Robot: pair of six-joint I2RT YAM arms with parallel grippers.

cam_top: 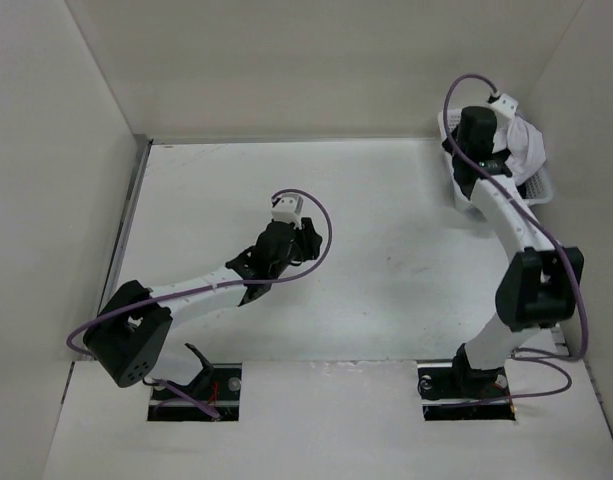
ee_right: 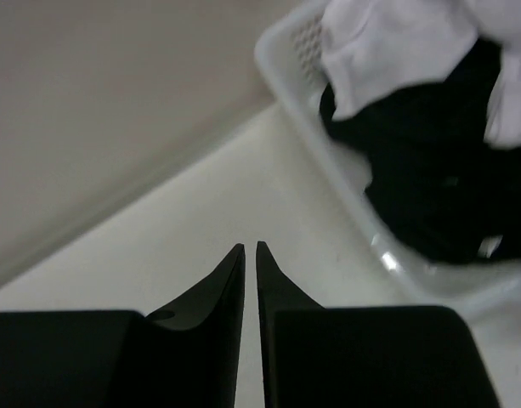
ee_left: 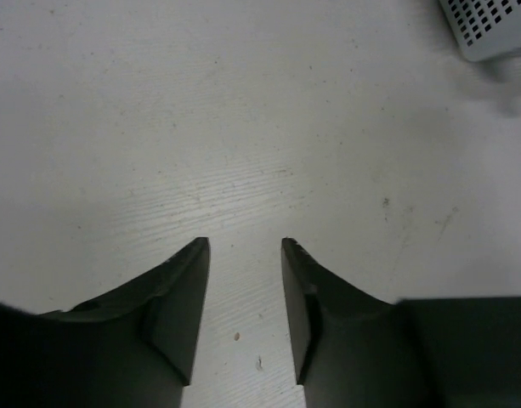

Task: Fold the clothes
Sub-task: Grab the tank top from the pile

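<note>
— Left arm first?
— Stretched low from the near-left base toward the middle of the table (cam_top: pixel 386 220), bent at the elbow. Ends in the left gripper (ee_left: pixel 246 246), tilted down over bare tabletop, fingers (ee_left: pixel 179 293) apart, nothing between.
— And the right?
— Raised from the near-right base, folded at the elbow, then reaching to the far right corner. Points the right gripper (ee_right: pixel 250 248) down beside the basket (ee_right: pixel 287 72), above the table, close to the wall (ee_right: pixel 116 93). Fingers all but together, only a thin slit between, gripping nothing.
— Where to look for the white garment (ee_right: pixel 387 42)?
— In the basket at that far right corner, bunched on top of black clothes (ee_right: pixel 430 170) and draped over the rim. Untouched by either gripper: well apart from the left one, near the right one.
— Folded yet?
— No, crumpled.
</note>
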